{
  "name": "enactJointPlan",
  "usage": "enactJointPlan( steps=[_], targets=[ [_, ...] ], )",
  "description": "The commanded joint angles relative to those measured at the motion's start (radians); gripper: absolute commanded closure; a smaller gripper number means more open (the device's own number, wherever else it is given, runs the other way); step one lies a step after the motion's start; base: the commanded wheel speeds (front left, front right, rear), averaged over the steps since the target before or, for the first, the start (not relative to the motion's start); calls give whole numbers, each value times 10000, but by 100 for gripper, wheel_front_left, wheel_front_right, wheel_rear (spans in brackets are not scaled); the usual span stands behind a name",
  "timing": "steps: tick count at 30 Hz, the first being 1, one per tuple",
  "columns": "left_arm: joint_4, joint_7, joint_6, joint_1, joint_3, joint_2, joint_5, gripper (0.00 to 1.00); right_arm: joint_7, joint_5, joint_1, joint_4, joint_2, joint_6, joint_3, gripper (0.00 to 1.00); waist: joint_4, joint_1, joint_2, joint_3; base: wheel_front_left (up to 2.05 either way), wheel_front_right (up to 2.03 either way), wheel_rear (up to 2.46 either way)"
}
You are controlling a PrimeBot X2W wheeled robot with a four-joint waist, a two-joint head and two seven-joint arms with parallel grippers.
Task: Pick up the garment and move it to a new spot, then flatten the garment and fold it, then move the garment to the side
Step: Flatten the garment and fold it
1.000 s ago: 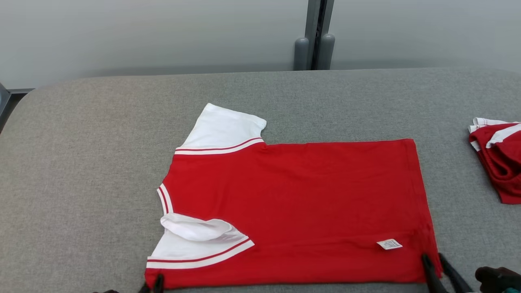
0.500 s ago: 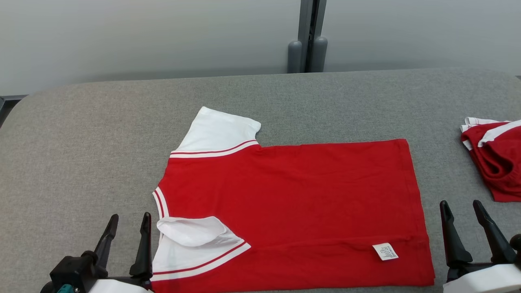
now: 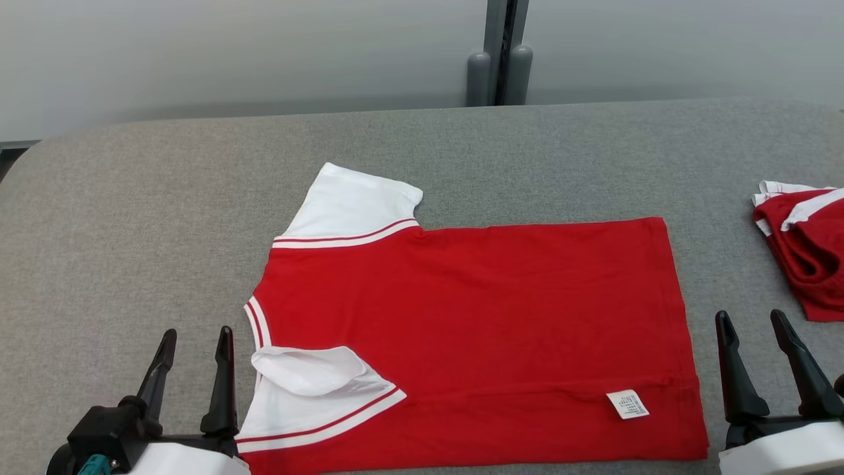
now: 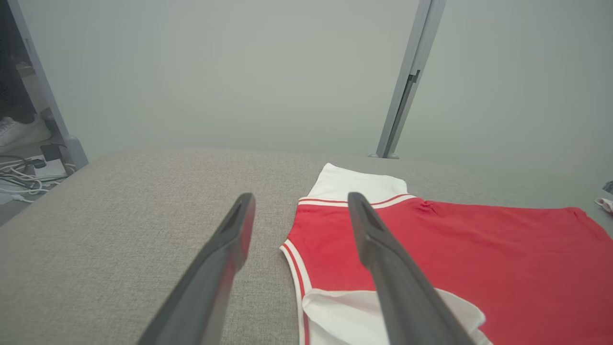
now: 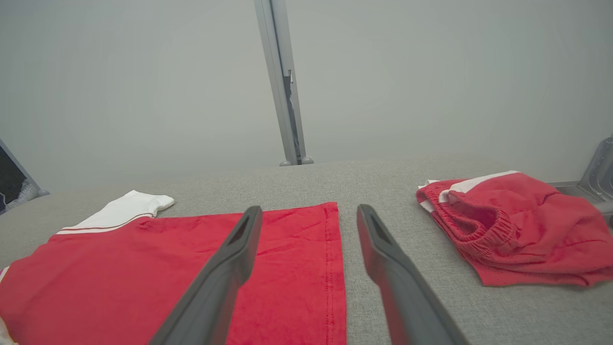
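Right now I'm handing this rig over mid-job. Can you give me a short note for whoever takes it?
left gripper: jaws open, empty, beside the collar end of the red shirt.
right gripper: jaws open, empty, just off the hem end.
The shirt lies spread on the grey table, with its near side folded in and that sleeve lying over the body. The red shorts sit apart at the right.
Done: shirt laid out, near side folded in.
Left: fold in the far side with its sleeve, finish folding the shirt, move it aside.
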Motion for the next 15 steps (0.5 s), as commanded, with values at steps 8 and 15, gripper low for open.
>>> enactJointPlan(
  steps=[8,15],
  targets=[
    [-68,202,-220,-1358,-155,233,118,0,37,76,-714,-340,31,-3,52,0,61,-1,0,931,0,0,0],
    [290,692,-790,-3625,-392,221,-71,0,6,98,-1497,-525,17,-3,249,0,-59,-1,0,2092,0,0,0]
  ],
)
